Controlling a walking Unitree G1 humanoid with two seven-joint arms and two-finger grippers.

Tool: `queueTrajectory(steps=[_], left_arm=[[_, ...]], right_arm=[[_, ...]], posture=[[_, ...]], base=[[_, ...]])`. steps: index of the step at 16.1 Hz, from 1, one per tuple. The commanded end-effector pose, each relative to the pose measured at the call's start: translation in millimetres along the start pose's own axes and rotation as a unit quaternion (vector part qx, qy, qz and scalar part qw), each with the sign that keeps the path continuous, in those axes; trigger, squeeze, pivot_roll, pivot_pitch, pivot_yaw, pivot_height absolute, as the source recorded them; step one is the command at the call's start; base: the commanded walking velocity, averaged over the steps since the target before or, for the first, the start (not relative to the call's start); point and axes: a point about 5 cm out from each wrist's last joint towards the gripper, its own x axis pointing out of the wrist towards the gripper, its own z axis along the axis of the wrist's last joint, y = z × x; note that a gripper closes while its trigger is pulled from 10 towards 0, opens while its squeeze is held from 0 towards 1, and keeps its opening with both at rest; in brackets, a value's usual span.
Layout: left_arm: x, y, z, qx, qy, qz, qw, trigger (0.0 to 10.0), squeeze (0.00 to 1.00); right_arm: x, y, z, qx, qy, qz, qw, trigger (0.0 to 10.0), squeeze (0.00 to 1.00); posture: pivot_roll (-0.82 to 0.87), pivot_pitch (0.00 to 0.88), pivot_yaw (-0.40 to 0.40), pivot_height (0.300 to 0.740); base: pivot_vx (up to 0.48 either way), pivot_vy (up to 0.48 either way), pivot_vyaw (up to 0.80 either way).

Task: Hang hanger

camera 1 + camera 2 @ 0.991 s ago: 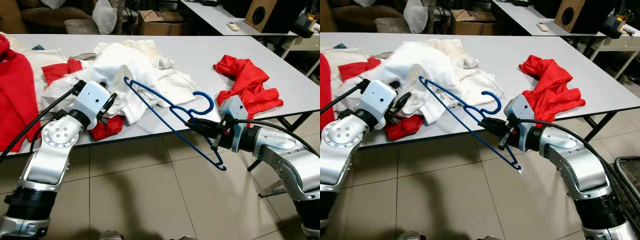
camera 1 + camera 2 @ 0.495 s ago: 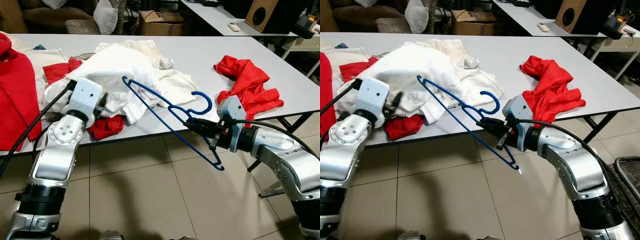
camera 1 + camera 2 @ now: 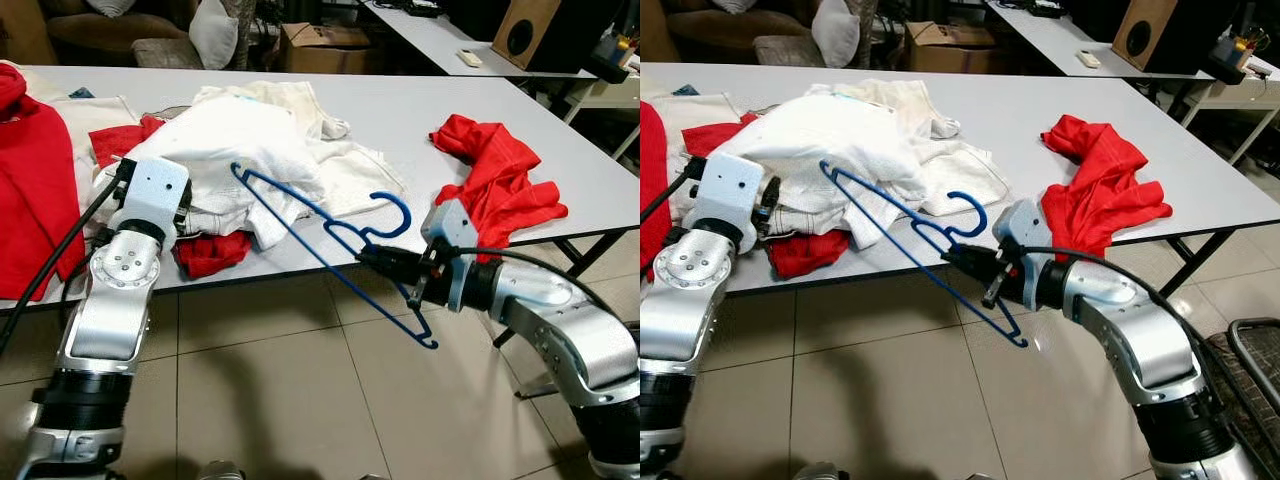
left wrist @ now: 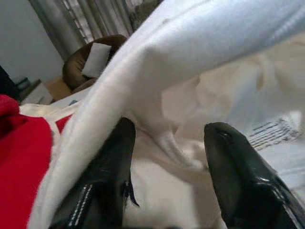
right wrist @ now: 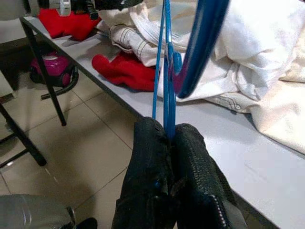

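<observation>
My right gripper (image 3: 385, 263) is clamped on the blue hanger (image 3: 320, 235) near its neck, holding it tilted over the table (image 3: 400, 110) edge, its upper tip by the white clothes (image 3: 250, 140) and its lower tip over the floor. My left gripper (image 4: 167, 143) has its fingers (image 4: 112, 162) apart, pushed into the white clothes. I judge this the dressing step: next, I must close on a garment and thread the hanger in.

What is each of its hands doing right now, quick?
Left end effector: open, fingers pushed into the white clothes.
Right end effector: closed on the blue hanger.
</observation>
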Motion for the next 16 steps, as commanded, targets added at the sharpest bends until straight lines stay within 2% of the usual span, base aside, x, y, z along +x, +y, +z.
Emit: queueTrajectory(steps=[1, 5, 8, 9, 10, 12, 13, 16], left_arm=[[-1.7, -1.2, 0.8, -0.014, 0.003, 0.003, 1.0, 0.0, 0.0], [-2.6, -2.0, -2.7, -0.01, 0.012, -0.004, 1.0, 0.0, 0.0], [-2.9, -4.1, 1.8, -0.002, -0.003, -0.025, 1.0, 0.0, 0.0], [-4.2, -5.6, 7.4, 0.029, -0.019, -0.061, 0.998, 0.0, 0.0], [-5.9, -8.2, 12.2, 0.04, -0.04, -0.096, 0.994, 0.0, 0.0], [-19.7, -22.4, 21.5, 0.064, -0.085, -0.234, 0.966, 0.0, 0.0], [-28.1, -24.0, 23.2, 0.048, -0.084, -0.281, 0.955, 0.0, 0.0], [-35.5, -16.7, 27.2, 0.043, -0.083, -0.307, 0.947, 0.0, 0.0]], right_arm=[[-2.1, -0.4, -1.1, -0.006, 0.003, -0.002, 1.0, 10.0, 0.0], [-0.2, -2.0, -2.3, -0.003, 0.004, -0.008, 1.0, 10.0, 0.0], [2.9, -2.0, -5.4, 0.002, 0.009, -0.009, 1.0, 10.0, 0.0], [7.2, -1.5, -7.1, 0.007, 0.011, -0.005, 1.0, 10.0, 0.0], [9.3, -1.8, -7.6, 0.01, 0.01, -0.004, 1.0, 10.0, 0.0], [14.9, -4.5, -7.6, 0.018, 0.007, -0.003, 1.0, 10.0, 0.0], [18.3, -5.2, -8.2, 0.021, 0.009, 0.005, 1.0, 10.0, 0.0], [25.1, -10.3, -5.3, 0.011, 0.009, 0.012, 1.0, 10.0, 0.0]], posture=[[0.0, 0.0, -0.125, 0.74], [0.0, 0.0, -0.124, 0.74], [-0.01, 0.0, -0.124, 0.74], [-0.01, 0.0, -0.126, 0.74], [0.0, 0.0, -0.129, 0.74], [0.0, 0.0, -0.133, 0.74], [0.0, 0.0, -0.136, 0.74], [0.01, 0.0, -0.144, 0.74]], base=[[0.0, 0.0, 0.0], [0.0, 0.0, 0.0], [0.0, 0.0, 0.0], [0.0, 0.0, 0.0], [0.0, 0.0, 0.0], [0.0, 0.0, 0.0], [0.0, 0.0, 0.0], [0.0, 0.0, 0.0]])
